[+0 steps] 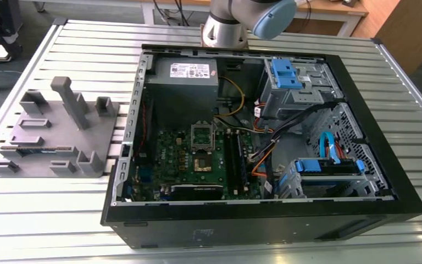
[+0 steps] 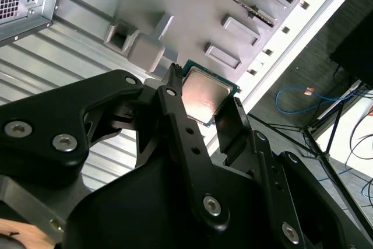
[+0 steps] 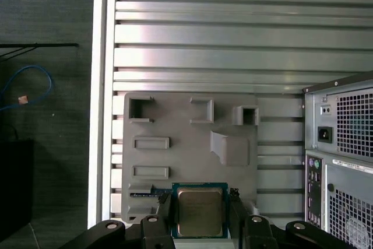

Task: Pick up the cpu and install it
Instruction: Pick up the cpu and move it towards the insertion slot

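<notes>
Beneath the hand, beyond its fingertips, the grey holder [image 3: 186, 144] lies on the slatted table [image 3: 204, 27], with the memory stick [image 3: 143, 190] in one of its slots. Between the fingers [image 3: 165, 208], the gripper [image 3: 200, 201] is clamped on the cpu [image 3: 199, 211]. In both wrist views the pads bear on two opposite edges and the silvery top faces the cameras. The chip appears to hang clear of the holder.

Note the following hazards:

- Slip. The hold rests on thin edges only, so a jolt or a fast swing can let the chip slide out and fall onto the holder or the table.
- Twist. If the chip turns between the pads, it probably no longer matches the socket [image 1: 202, 159] squarely, and a skewed seating can damage the contacts.
- Collision. The computer case [image 3: 344, 144] stands beside the hand, so a low path can strike its wall. Loose cables [image 1: 264, 147] run close to the socket and can snag a finger.
</notes>
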Controlling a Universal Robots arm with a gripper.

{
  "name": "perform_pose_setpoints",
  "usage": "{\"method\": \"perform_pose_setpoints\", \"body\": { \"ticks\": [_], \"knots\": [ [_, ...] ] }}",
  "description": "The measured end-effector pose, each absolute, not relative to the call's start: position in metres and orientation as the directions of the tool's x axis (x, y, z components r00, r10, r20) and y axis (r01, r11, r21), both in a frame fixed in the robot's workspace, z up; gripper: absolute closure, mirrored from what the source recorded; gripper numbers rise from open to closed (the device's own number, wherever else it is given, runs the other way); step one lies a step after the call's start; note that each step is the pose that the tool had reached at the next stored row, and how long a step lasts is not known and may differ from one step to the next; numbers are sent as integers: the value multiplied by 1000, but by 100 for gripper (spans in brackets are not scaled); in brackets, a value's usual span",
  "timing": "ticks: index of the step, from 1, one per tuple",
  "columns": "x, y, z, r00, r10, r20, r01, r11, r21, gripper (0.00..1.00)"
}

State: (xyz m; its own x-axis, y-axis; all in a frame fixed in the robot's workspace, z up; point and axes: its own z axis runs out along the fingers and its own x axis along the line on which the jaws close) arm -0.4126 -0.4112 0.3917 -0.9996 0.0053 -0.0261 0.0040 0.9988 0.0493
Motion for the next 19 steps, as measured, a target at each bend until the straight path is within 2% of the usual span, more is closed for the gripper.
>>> {"method": "perform_pose_setpoints", "body": {
  "ticks": [19],
  "knots": [
    [-398, -411, 392, -1000, 5, -26, 4, 999, 49, 53]
  ]
}}
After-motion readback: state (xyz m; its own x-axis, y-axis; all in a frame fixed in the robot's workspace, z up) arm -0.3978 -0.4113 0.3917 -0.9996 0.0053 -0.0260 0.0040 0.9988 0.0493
